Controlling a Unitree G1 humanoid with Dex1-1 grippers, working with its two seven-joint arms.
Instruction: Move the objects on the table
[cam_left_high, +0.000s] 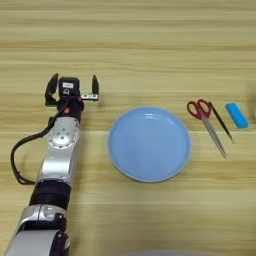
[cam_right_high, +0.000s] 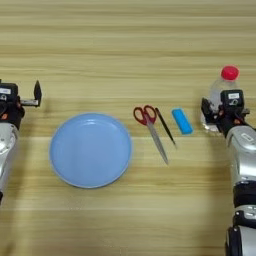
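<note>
Standing over the bench (cam_left_high: 150, 30), what matters is on the robot's right side: the right claw (cam_right_high: 222, 107) sits directly in front of the clear bottle with the red cap (cam_right_high: 229, 73), which stands upright just beyond it, the wrist covering the bottle's lower half. From here I cannot tell whether that claw's fingers are apart or already closed on the bottle, nor whether they touch it at all.

Nearest the robot lies the round light-blue plate (cam_left_high: 150, 145), bare, between the two arms. A little farther off, and to the plate's right, the red-handled scissors (cam_right_high: 151, 126) lie with blades closed, handles far, tips pointing back toward the robot and slightly right. Just beside them is the blue block (cam_right_high: 182, 121), its long axis running roughly the same way, then the bottle. All three are far closer to the right arm than the left.

The left claw (cam_left_high: 72, 90) rests left of the plate, its two fingers spread wide and holding nothing, well apart from every object.

The right eye view alone shows the right arm and the whole bottle; the left eye view cuts them off but shows the left claw complete, both fingers included.
</note>
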